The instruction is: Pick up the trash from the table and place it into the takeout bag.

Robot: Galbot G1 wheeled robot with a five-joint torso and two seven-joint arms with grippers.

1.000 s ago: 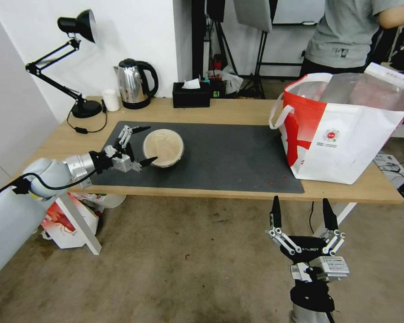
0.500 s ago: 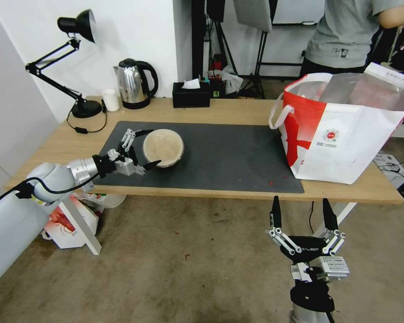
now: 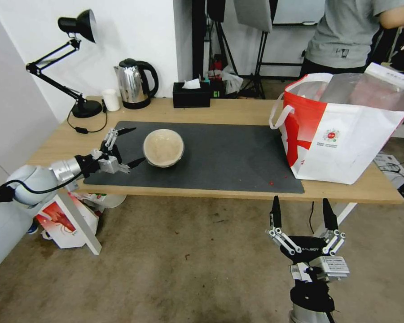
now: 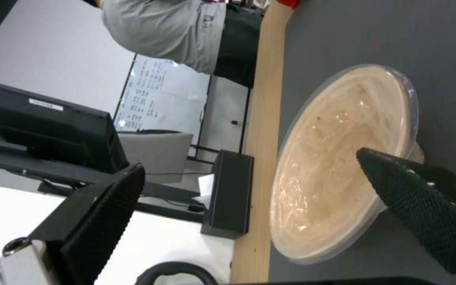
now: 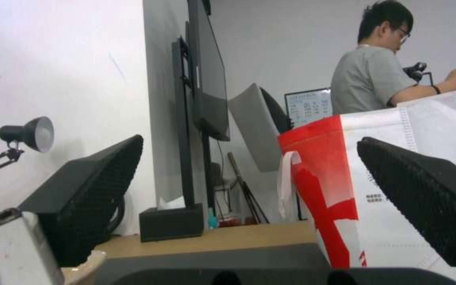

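Fingers (image 3: pixel 120 132) spread, left gripper (image 3: pixel 129 146) beside bowl (image 3: pixel 163 147)

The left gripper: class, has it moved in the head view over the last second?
Yes. The left gripper, open, has drawn back leftward from the beige bowl, which stayed put.

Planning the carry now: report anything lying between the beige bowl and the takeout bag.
Nothing visible: bare dark grey mat lies between the beige bowl and the takeout bag. The open left gripper sits on the bowl's other side.
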